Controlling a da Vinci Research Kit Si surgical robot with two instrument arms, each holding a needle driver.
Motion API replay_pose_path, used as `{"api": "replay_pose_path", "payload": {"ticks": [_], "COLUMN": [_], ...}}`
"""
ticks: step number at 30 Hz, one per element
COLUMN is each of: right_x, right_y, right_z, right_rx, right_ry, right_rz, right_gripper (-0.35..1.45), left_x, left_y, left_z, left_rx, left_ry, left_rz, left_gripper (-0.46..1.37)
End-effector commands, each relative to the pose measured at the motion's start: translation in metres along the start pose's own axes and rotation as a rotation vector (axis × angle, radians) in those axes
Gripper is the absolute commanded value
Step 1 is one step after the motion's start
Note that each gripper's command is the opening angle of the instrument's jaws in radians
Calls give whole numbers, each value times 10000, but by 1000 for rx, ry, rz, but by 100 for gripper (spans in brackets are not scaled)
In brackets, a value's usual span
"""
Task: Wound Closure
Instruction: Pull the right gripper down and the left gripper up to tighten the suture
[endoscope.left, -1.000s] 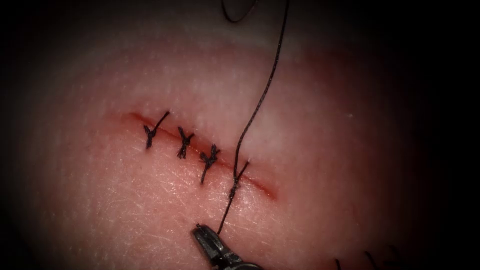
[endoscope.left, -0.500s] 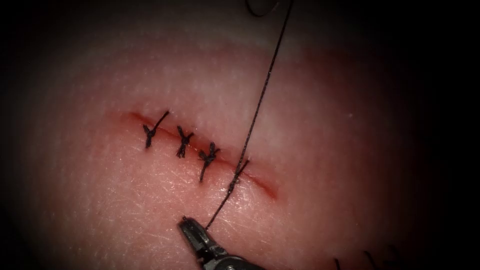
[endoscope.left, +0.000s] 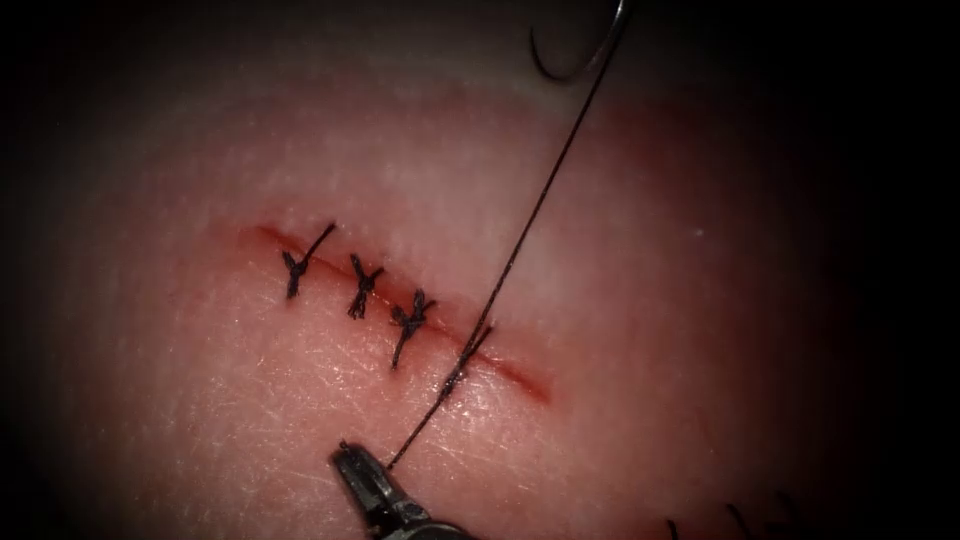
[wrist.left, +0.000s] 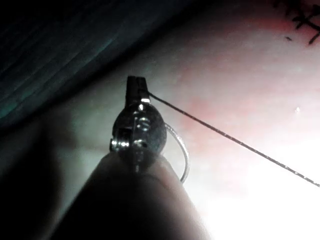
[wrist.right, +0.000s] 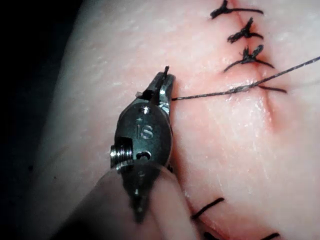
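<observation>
The tissue (endoscope.left: 640, 300) has a slanting cut (endoscope.left: 520, 378) with three tied stitches (endoscope.left: 362, 285). A fourth stitch's knot (endoscope.left: 462, 358) sits on the cut. My right tool (endoscope.left: 348, 458) is below the cut, shut on the short thread end (wrist.right: 215, 92), which runs taut to the knot; its jaws (wrist.right: 162, 82) are seen from close. The long thread (endoscope.left: 540, 200) rises straight from the knot to the top edge. There the curved needle (endoscope.left: 560, 68) hangs free, out of the tissue. My left tool (wrist.left: 136, 85) is shut on the thread (wrist.left: 225, 135) beside the needle (wrist.left: 184, 155).
Several cut ends of thread (endoscope.left: 735, 520) lie at the lower right of the tissue. Other dark stitches (wrist.right: 207, 207) show near the right tool's shaft. Red fluid tints the cut's edges. The tissue falls into darkness on all sides.
The right tool moved left and down with the short end. The long thread went from wavy to straight and taut, leaning right. The needle shifted right along the top edge.
</observation>
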Motion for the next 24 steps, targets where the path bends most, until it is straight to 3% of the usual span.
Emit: {"api": "replay_pose_path", "payload": {"ticks": [1, 9, 10, 11, 12, 14, 20, 24], "right_x": [0, 5, 6, 7, 8, 13, 21, 27], "right_y": [1, 15, 17, 21, 24, 34, 51, 54], "right_z": [1, -1, -2, -2, -3, -4, -12, -13], "right_rx": [-3, 48, 48, 47, 51, 47, 60, 63], "right_ry": [0, -1, 1, -1, -2, -6, 16, 23], "right_rz": [1, -1, -2, -4, -4, -1, 0, 2], "right_gripper": [-35, -32, -17, 9, 20, 68, 98, 103], "left_x": [0, 2, 3, 5, 7, 14, 34, 44], "left_y": [-1, 17, 19, 25, 28, 40, 56, 66], "left_z": [-2, -35, -37, -43, -46, -62, -104, -125], "left_rx": [-12, -56, -61, -70, -72, -87, -105, -127], "left_ry": [1, -40, -46, -58, -62, -84, -100, -110], "left_rz": [-4, -9, -9, -9, -15, -4, 34, 46], "left_gripper": [-35, -35, -35, -35, -35, -35, -35, -35]}}
